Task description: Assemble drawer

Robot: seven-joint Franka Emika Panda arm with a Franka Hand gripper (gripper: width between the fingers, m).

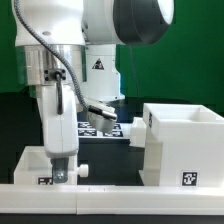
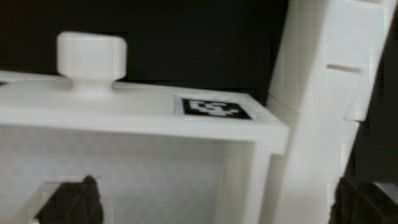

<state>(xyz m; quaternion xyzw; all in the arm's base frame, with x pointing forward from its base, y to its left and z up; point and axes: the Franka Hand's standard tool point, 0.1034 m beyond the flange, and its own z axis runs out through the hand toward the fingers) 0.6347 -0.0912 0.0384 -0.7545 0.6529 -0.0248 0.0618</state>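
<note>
Two parts of the drawer show. The box housing [image 1: 185,140] stands on the bench [image 1: 110,160], and one knobbed tray [image 1: 35,162] lies well apart from the housing, to the exterior view's left of it, just behind the long white bar [image 1: 110,188]. The tool [image 1: 61,173] hangs over that tray, its fingers [image 2: 71,200] spread wide with nothing clamped between them.

The tray is hard white plastic, so I judge it light, stiff and rather slick. A wall near the knob [image 2: 89,58] looks the best hold, since the knob itself is small and rounded.

No second tray is in sight. The arm hides part of the tray, and the tall white piece [image 2: 329,100] beside it in the wrist view cannot be identified.
</note>
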